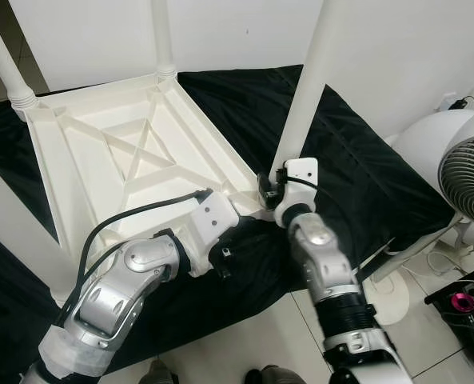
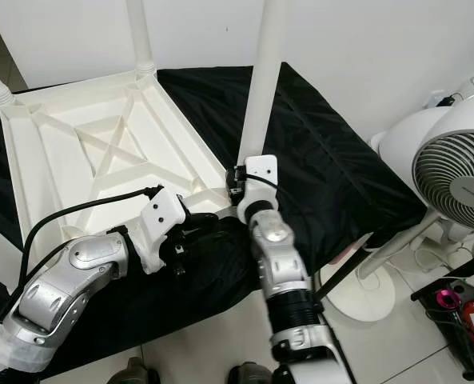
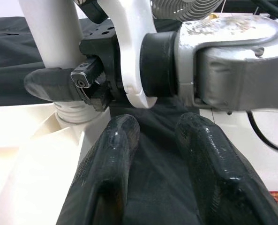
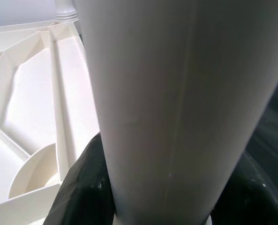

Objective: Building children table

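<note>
A white children's table (image 1: pixel 133 152) lies upside down on a black cloth (image 1: pixel 364 176), its legs pointing up. My right gripper (image 1: pixel 270 188) is shut on the base of the near right leg (image 1: pixel 308 88), where it meets the table's corner. In the right wrist view the black fingers (image 4: pixel 82 183) hug that leg (image 4: pixel 176 93) on both sides. My left gripper (image 1: pixel 225 260) hovers low over the cloth just beside the same corner. Its fingers (image 3: pixel 106 173) stand open with only cloth between them, pointing at the right gripper's finger (image 3: pixel 54 84).
Three other legs stand up at the back (image 1: pixel 163 36), far left (image 1: pixel 5 64) and near left (image 1: pixel 13 232). A white pedestal fan (image 1: pixel 468 172) and cables sit on the tiled floor to the right, with a pink appliance (image 1: pixel 460 304) nearby. A wall rises close behind.
</note>
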`<state>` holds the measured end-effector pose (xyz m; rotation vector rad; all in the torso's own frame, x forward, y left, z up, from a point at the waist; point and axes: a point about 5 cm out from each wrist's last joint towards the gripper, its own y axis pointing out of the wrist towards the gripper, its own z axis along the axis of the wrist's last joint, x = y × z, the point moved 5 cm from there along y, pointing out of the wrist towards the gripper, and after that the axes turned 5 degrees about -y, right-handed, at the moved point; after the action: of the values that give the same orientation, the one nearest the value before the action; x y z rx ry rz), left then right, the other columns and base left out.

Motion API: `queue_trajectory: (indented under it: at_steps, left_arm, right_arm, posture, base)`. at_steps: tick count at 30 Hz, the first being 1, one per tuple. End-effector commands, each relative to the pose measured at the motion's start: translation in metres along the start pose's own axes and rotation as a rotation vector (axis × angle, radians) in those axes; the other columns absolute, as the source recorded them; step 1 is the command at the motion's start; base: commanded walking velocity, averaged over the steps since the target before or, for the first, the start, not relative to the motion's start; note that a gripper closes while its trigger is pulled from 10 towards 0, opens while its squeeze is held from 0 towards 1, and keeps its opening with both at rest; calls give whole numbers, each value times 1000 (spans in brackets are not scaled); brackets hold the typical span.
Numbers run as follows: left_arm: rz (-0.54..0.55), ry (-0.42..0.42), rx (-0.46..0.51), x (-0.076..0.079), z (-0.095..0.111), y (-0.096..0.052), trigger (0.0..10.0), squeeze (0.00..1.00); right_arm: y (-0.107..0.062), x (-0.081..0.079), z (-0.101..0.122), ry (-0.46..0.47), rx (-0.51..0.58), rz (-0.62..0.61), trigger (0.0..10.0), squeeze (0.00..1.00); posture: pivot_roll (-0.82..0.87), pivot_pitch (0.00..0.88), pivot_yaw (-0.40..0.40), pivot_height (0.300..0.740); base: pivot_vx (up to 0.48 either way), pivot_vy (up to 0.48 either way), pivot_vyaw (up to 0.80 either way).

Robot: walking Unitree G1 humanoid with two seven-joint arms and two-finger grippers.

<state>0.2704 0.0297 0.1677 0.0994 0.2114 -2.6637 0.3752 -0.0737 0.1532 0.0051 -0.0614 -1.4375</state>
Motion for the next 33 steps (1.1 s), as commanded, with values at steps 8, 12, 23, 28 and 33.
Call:
queue_trajectory:
  at_steps: [8, 12, 23, 28, 33]
  left_arm:
    - [-17, -3, -16, -2, -4, -1, 10000, 0]
    - [-14, 0, -17, -3, -4, -2, 10000, 0]
    - [-18, -1, -18, 1, -6, -2, 10000, 0]
    - [-20, 4, -21, 0, -6, -2, 10000, 0]
    - [0, 22, -23, -11, -4, -3, 10000, 0]
  right_arm:
    - [-5, 4, 8, 16, 14, -14, 10000, 0]
    - [-7, 7, 10, 17, 21, -19, 10000, 1000]
    - [-11, 27, 18, 1, 38, 131, 10000, 0]
    - [-13, 33, 8, -33, 3, 280, 10000, 0]
    - [-14, 36, -4, -158, -9, 493, 10000, 0]
  posture:
    - [-77, 61, -29, 740]
    - [-75, 57, -37, 740]
    - [-74, 50, -40, 740]
    - [-77, 45, -36, 740]
    - [-82, 36, -31, 740]
  base:
    - [0, 0, 0]
    - [0, 0, 0]
    - [0, 0, 0]
    - [0, 0, 0]
    - [0, 0, 0]
